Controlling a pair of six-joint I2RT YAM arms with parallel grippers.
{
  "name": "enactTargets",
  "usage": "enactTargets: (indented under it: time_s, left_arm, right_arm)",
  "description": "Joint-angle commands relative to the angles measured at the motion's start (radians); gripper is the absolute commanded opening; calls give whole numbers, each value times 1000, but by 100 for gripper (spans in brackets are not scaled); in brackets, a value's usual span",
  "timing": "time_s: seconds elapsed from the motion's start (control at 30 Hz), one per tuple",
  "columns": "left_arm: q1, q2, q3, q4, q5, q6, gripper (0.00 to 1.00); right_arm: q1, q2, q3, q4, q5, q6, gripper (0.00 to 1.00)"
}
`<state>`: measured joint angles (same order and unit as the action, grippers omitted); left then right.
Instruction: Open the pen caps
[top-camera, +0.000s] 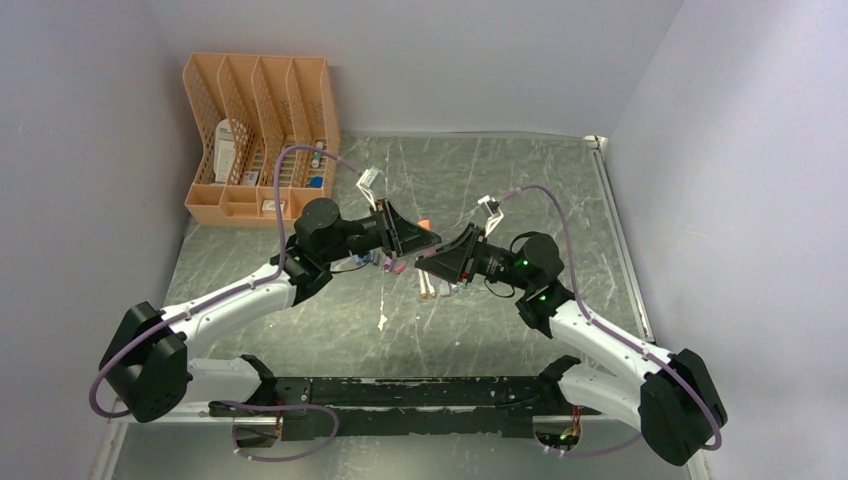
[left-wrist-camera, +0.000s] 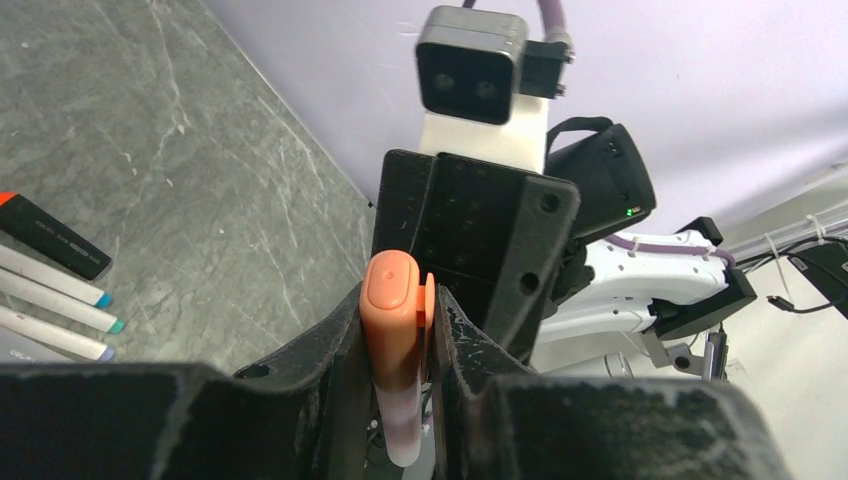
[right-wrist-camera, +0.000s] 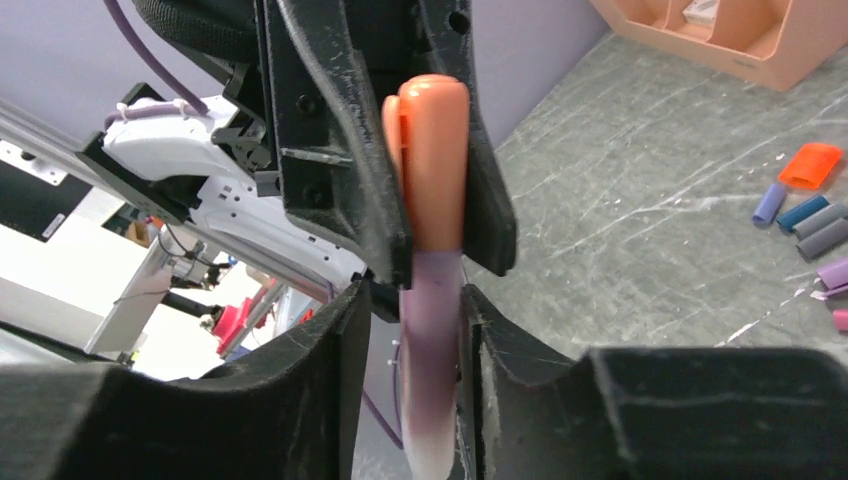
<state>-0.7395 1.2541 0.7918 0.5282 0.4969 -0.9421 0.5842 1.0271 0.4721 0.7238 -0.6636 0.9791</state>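
Observation:
A pen with an orange cap and a pale barrel hangs above the table's middle, between both grippers. My left gripper is shut on the orange cap, which fills the space between its fingers. My right gripper straddles the barrel just below the cap. The barrel lies against one finger and a gap shows on the other side. In the top view the two grippers meet nose to nose. Loose pen caps lie on the table: orange, blue, grey, purple.
A black marker and several white pens lie on the table below the grippers. An orange file organiser stands at the back left. A white scrap lies nearer the arm bases. Walls close in on the left and right.

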Motion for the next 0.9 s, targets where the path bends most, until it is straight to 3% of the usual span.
enactTargets:
  time_s: [0.0,0.17,0.27,0.43,0.63,0.87]
  left_arm:
    - [-5,15,24,20,-14,3,7]
    - [-5,19,35,5,7,9,7]
    - [-6,24,36,17,28,2,7]
    - [-6,62,16,136,93,-60,7]
    - [33,83,54,180,50,-39,7]
    - [238,203,266,264,25,-60,7]
  right_arm:
    - [1,-45,38,-97,-5,-73,39]
    - [-10,-84,69,-194,21,-128,46]
    - [-20,-83,64,-185,10,-124,35]
    - [-27,-69,45,-130,-9,-94,0]
    - [-25,-81,-8,-61,-58,-42,0]
    - [54,-227,-204,-119,17,11,0]
